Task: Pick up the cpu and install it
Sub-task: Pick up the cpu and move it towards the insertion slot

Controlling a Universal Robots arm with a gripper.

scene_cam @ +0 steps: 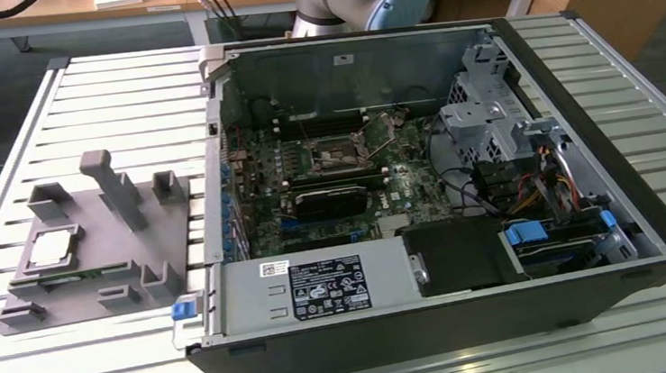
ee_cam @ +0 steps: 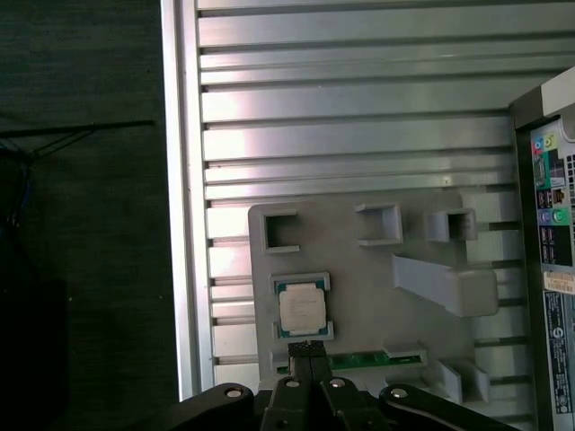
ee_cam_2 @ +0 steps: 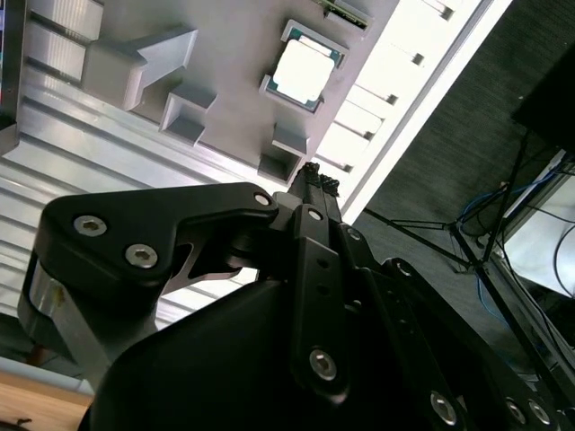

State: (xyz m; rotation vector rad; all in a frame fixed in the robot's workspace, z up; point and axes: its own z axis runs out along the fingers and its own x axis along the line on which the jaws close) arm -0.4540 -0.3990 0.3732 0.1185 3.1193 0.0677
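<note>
The cpu (scene_cam: 52, 247) is a small square chip with a silvery top. It lies flat in a recess of the grey plastic fixture (scene_cam: 174, 226) at the exterior view's left, beside the open computer case (scene_cam: 436, 259). In both wrist views the cpu (ee_cam: 301, 308) (ee_cam_2: 305, 72) sits well below my gripper (ee_cam: 311, 347) (ee_cam_2: 316, 173). The black fingers are pressed together with nothing between them, and the tips hang above the fixture (ee_cam: 359, 278) close to the chip's edge. The motherboard socket (scene_cam: 337, 154) sits in the middle of the case.
A green memory stick (ee_cam: 359, 361) lies in a slot of the fixture next to the cpu. Upright posts (scene_cam: 109, 183) rise from the fixture. The slatted metal table (scene_cam: 120, 97) ends just beyond the fixture, with dark floor (ee_cam: 81, 224) past its edge.
</note>
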